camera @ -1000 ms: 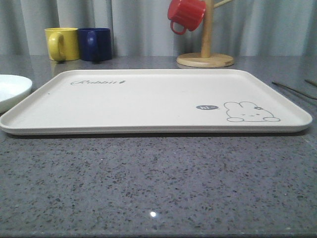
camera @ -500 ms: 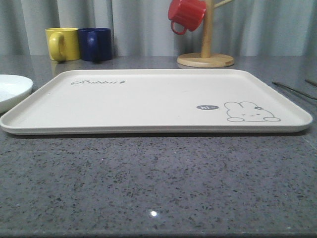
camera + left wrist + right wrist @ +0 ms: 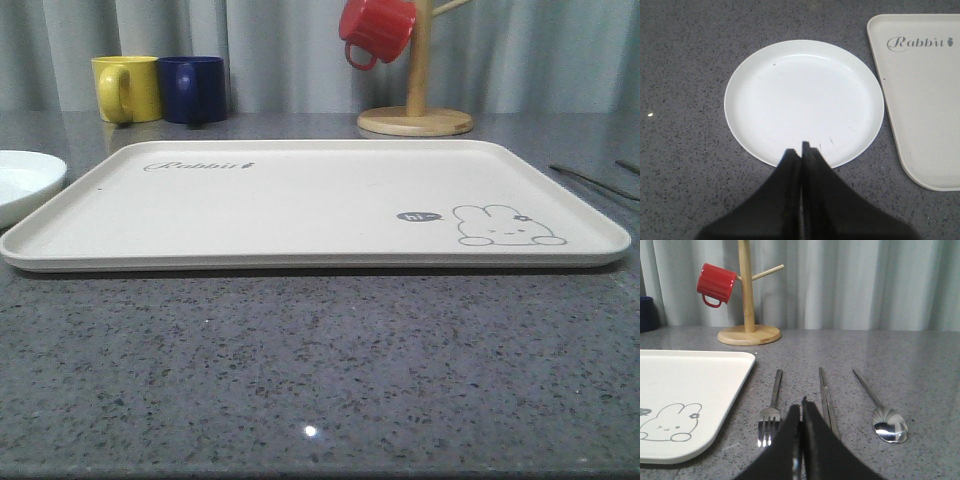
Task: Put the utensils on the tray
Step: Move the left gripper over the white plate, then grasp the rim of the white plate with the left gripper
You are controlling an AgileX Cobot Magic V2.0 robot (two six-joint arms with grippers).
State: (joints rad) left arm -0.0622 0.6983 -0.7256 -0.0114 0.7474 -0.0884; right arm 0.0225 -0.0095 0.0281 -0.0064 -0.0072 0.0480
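- Since the earlier frame: white plate [image 3: 25, 180] and tray [image 3: 300, 200] unmoved.
- Fork [image 3: 771, 410], chopsticks [image 3: 827, 402], spoon [image 3: 885, 422]: on worktop [image 3: 320, 380], right of tray.
- Left hand [image 3: 801, 150], right hand [image 3: 801, 407]: both closed, empty.

Grey speckled table [image 3: 300, 380], tray [image 3: 300, 200], plate [image 3: 804, 102], fork [image 3: 771, 410], chopsticks [image 3: 827, 400], spoon [image 3: 885, 420], mug stand [image 3: 415, 120]

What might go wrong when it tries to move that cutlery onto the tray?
The fork, chopsticks and spoon lie flat on the hard counter, so thin metal may slip from the fingers. The right gripper, now shut, sits between fork and chopsticks; opening there could nudge either. The tray has a raised rim a low-carried utensil might catch.
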